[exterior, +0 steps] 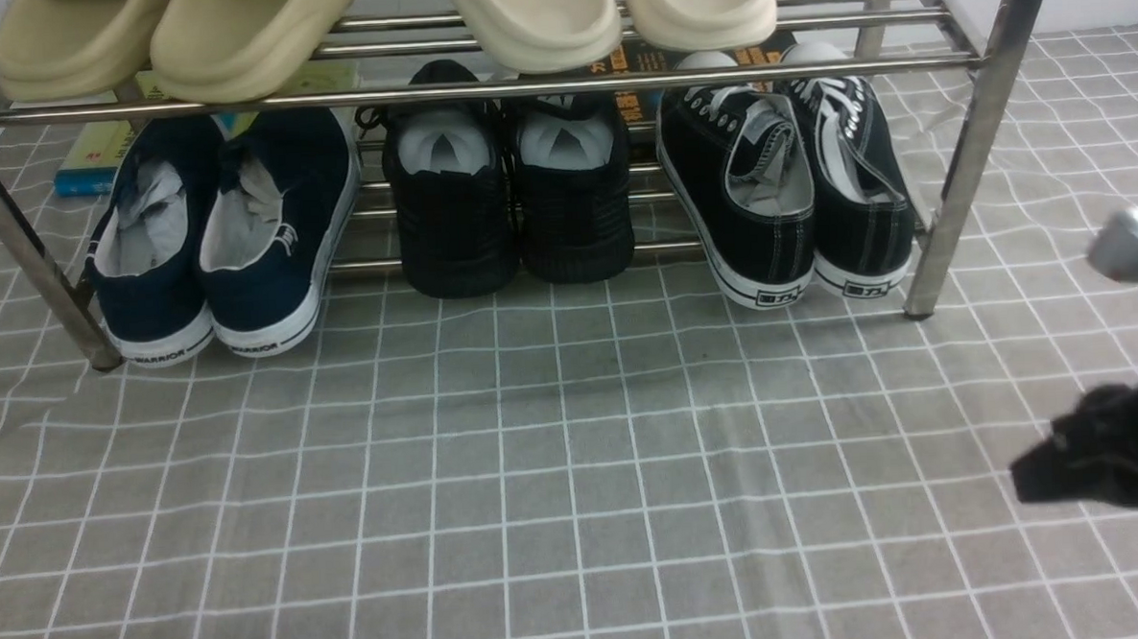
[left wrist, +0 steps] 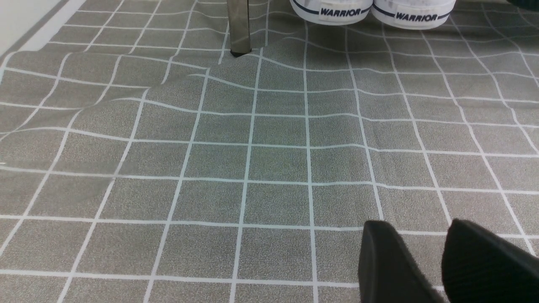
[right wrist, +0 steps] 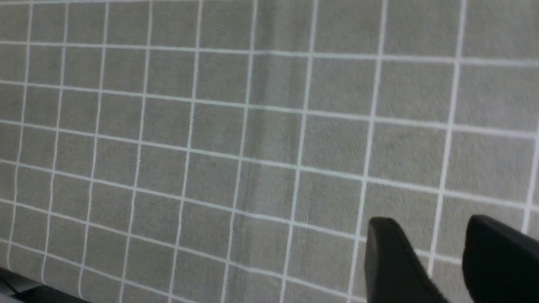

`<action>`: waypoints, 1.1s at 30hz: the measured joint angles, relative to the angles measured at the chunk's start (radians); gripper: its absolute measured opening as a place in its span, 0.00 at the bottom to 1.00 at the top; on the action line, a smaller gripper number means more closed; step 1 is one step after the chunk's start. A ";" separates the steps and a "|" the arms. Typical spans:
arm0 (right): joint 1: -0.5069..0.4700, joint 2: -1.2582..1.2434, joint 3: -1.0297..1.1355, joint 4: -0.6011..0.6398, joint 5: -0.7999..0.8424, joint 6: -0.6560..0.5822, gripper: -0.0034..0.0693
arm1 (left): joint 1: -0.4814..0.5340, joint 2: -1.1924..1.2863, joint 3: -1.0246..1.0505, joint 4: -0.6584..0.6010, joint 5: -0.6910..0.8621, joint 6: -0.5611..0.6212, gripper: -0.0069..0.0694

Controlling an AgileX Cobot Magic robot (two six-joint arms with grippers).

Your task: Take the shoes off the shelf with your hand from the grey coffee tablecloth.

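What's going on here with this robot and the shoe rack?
Nothing is held yet. The pair of black canvas sneakers with white soles sits at the right of the steel-tube shoe rack, lower tier. The right gripper is open above the grey grid-patterned tablecloth, short of the rack; the left gripper is open too.

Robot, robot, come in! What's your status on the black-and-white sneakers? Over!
Left gripper open, empty. Right gripper open, empty. Shoes untouched on shelf lower tier, right end. Its right leg and upper rail close by.

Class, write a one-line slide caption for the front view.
Black canvas sneakers sit rightmost on the shelf's lower tier; the right gripper hovers over the checked cloth.
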 joint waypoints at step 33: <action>0.336 0.705 -0.817 -0.590 -0.099 0.271 0.73 | 0.000 0.000 0.000 0.001 0.000 0.000 0.41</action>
